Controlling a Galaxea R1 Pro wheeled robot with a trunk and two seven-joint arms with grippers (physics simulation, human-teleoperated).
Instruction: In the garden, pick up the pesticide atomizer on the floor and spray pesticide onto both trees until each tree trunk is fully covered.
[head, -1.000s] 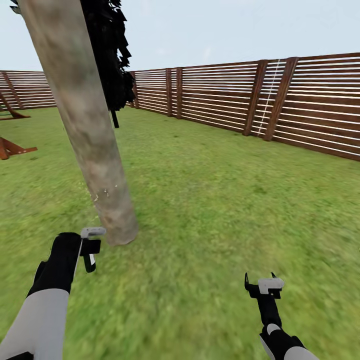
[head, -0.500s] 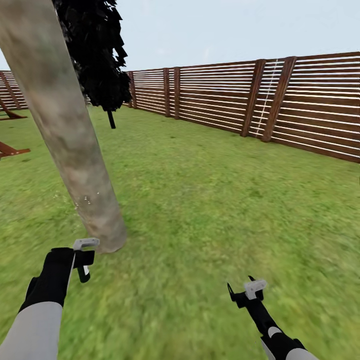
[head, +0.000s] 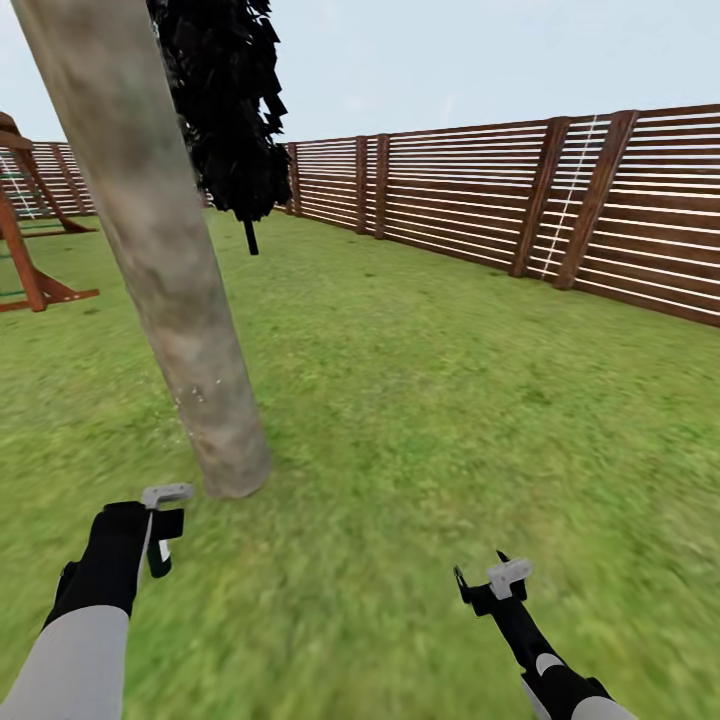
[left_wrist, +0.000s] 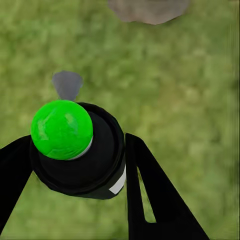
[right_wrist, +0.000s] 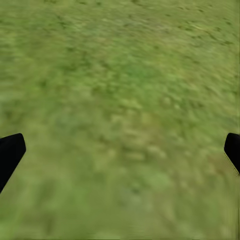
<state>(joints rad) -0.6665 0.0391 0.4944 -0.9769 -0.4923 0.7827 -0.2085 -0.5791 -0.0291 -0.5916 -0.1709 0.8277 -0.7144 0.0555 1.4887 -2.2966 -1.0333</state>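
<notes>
Head view puts the robot on the lawn (head: 430, 400) of the garden, close up to one pale, mottled tree trunk (head: 160, 250) that leans across the left of the scene, with a black cone-shaped tree (head: 230, 100) behind it and the slatted fence (head: 500, 200) running along the far side. The left gripper (head: 160, 525) hangs low, just short of the trunk's base, its jaws pinching the pesticide atomizer (left_wrist: 75, 150); from the left wrist camera the dark body with its bright green cap sits snug between the two black fingers (left_wrist: 150, 190), and the foot of the trunk shows just ahead over the grass. So the pick-up looks done, and I'd say the step in hand is spraying this tree. The nozzle seems low, at the trunk's foot, so the next move likely calls for raising that arm and aiming higher to cover the whole column, then working around it. The left forearm reaches forward, bent slightly inward. The right gripper (head: 495, 585) is held out low over bare grass, jaws spread wide and holding nothing.
</notes>
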